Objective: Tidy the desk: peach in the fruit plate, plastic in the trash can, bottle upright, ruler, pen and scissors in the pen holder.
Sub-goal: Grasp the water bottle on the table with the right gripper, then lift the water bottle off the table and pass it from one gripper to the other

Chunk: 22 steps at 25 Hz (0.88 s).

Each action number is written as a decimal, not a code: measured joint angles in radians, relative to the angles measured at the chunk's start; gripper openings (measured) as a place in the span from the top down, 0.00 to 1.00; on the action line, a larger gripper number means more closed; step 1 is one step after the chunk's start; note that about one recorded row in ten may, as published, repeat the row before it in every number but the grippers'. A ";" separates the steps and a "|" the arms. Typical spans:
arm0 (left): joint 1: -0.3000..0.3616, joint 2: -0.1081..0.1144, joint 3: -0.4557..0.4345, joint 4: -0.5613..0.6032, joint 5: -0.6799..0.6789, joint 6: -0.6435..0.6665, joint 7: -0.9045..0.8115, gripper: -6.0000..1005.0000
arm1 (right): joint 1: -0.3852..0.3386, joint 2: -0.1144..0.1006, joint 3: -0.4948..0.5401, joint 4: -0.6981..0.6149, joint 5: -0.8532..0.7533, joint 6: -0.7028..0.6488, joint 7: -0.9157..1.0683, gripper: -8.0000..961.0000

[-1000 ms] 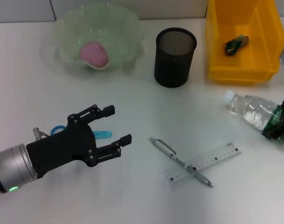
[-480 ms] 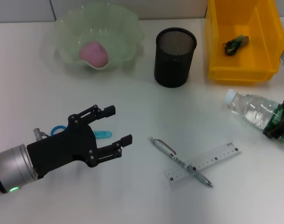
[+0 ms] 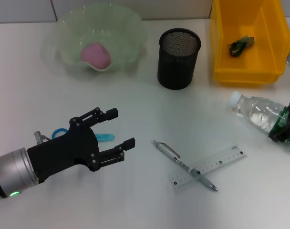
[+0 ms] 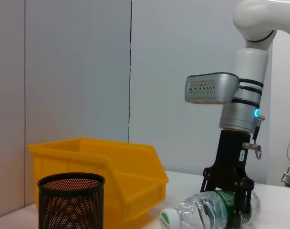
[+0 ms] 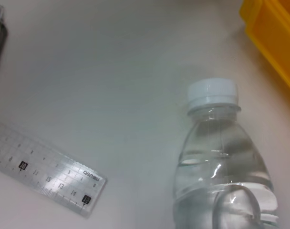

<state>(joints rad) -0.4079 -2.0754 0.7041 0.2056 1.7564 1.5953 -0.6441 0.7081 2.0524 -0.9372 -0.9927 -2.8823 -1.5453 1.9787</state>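
Your left gripper (image 3: 120, 129) hovers nearest you, fingers spread wide and empty, pointing toward the pen (image 3: 184, 165) that lies crossed over the ruler (image 3: 207, 167). Right of the pen, the right gripper (image 4: 229, 209) is clamped around the lying bottle (image 3: 257, 112), with the pen holder (image 3: 179, 58) beyond.

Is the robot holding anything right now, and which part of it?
Yes. The right end effector grips the lying bottle around its labelled body. The left end effector is open and empty.

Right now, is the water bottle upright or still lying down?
Lying down. The bottle rests on its side on the table, cap toward the pen holder, with the right gripper around its body.
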 joint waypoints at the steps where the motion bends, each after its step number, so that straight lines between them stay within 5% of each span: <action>1: 0.000 0.000 0.000 0.000 0.000 0.000 0.000 0.20 | 0.000 0.000 0.000 0.000 0.000 0.000 0.000 0.21; 22: 0.006 0.002 0.000 0.000 -0.013 0.000 0.000 0.20 | 0.000 0.002 0.007 -0.022 0.015 -0.015 -0.009 0.21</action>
<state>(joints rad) -0.4014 -2.0737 0.7041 0.2055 1.7433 1.5952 -0.6442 0.7084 2.0546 -0.9305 -1.0145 -2.8678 -1.5599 1.9699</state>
